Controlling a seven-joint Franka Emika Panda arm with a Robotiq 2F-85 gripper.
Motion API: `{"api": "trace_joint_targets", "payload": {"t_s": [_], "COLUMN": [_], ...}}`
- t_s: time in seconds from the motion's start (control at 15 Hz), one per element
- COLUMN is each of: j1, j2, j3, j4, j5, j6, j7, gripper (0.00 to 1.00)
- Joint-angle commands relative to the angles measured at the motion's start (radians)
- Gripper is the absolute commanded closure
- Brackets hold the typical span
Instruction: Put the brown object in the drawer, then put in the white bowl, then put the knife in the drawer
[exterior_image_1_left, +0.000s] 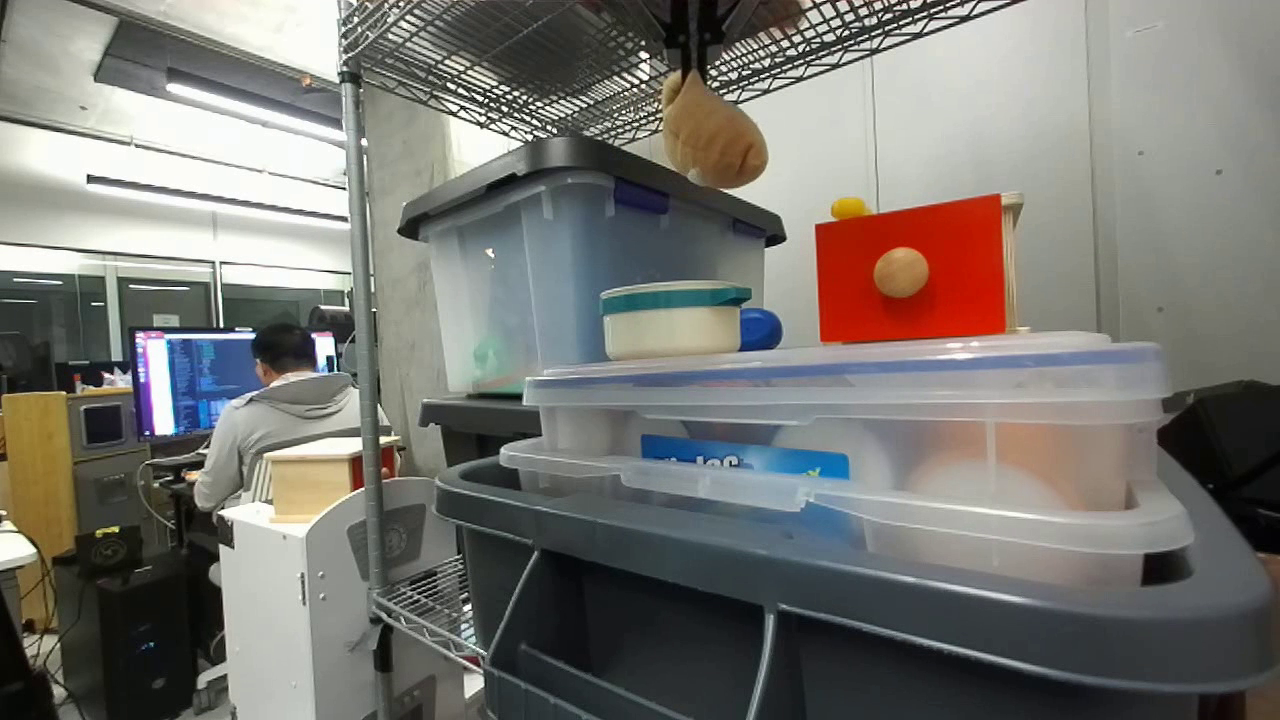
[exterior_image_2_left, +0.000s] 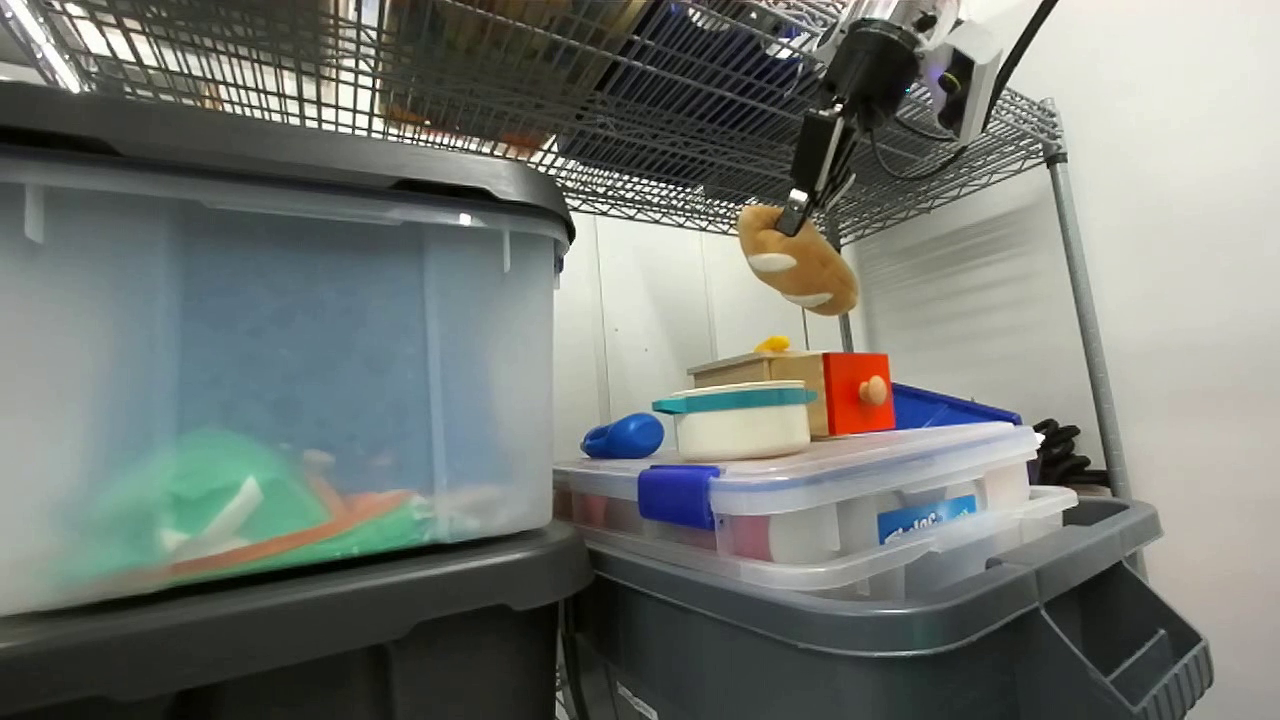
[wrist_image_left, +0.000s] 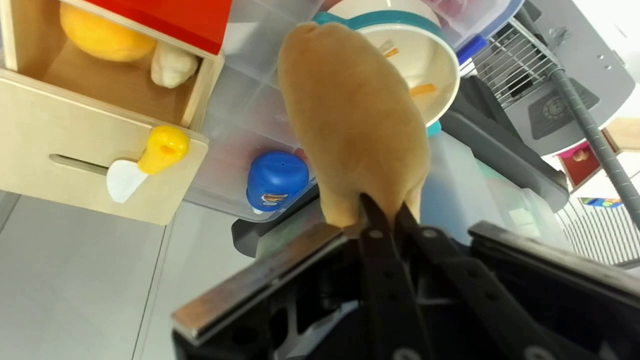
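The brown object (exterior_image_1_left: 715, 135) is a tan bun-like lump. It hangs in the air from my gripper (exterior_image_2_left: 812, 205), which is shut on one end of it; in the wrist view it (wrist_image_left: 350, 115) partly covers the white bowl (wrist_image_left: 400, 19). That bowl has a teal band near its rim and orange bits inside. The drawer (exterior_image_1_left: 930, 290) has a red front with a pale round knob; it (wrist_image_left: 175, 17) is pulled open and holds a yellow-orange round thing (wrist_image_left: 100, 37) and a whitish lump (wrist_image_left: 172, 65). The knife (wrist_image_left: 150, 162), yellow-handled with a white blade, lies on top of the wooden unit.
The bowl and drawer unit stand on a clear lidded tub (exterior_image_2_left: 940, 455) over a grey bin (exterior_image_2_left: 830, 640). A blue rounded item (exterior_image_2_left: 625, 437) sits beside the bowl. A tall clear tub (exterior_image_1_left: 560, 260) stands close by. A wire shelf (exterior_image_2_left: 600, 90) hangs overhead, near the gripper.
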Motion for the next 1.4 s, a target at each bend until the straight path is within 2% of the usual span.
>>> {"api": "trace_joint_targets", "payload": {"t_s": [0.0, 0.4, 1.33], "j1": [0.007, -0.014, -0.069], "j2": [0.025, 0.076, 0.189], "j3": [-0.019, -0.03, -0.023], "j4": [0.007, 0.036, 0.156], "j5": [0.046, 0.084, 0.154], "j6": [0.049, 0.09, 0.073], "j7": [-0.098, -0.153, -0.249], "gripper": [0.98, 0.98, 0.98]}}
